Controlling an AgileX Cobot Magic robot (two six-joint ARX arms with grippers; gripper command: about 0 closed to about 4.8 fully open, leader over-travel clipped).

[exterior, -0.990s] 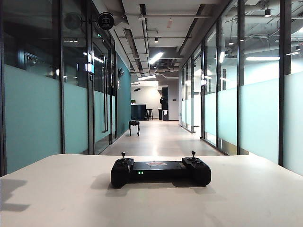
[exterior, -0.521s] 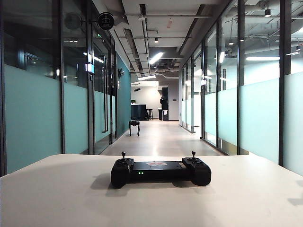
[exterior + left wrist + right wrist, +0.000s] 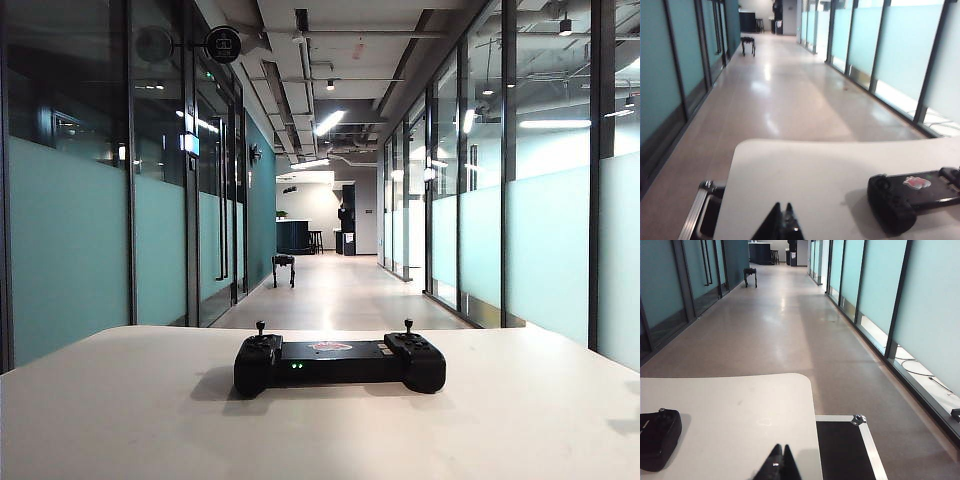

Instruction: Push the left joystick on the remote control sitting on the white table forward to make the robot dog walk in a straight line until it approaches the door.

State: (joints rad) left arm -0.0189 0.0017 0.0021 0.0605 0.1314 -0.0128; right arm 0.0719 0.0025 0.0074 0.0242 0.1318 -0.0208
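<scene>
The black remote control [image 3: 340,363] lies flat on the white table [image 3: 150,420], with green lights on its front. Its left joystick [image 3: 260,327] stands upright and untouched, like the matching right stick [image 3: 408,325]. The robot dog [image 3: 284,268] stands far down the corridor near the left glass wall. Neither gripper shows in the exterior view. In the left wrist view my left gripper [image 3: 783,207] is shut and empty above the table, well apart from the remote control [image 3: 912,192]. My right gripper [image 3: 781,447] is also shut and empty, with the remote control's end [image 3: 657,437] off to its side.
Glass partitions line both sides of the corridor. A black case with metal edging [image 3: 702,215] sits below the table's left end, and another case [image 3: 845,447] sits below its right end. A dark counter with stools [image 3: 300,238] stands at the corridor's far end.
A shadow on the table's left side has gone, and a faint one now shows at its right edge. The remote control and the robot dog have not moved.
</scene>
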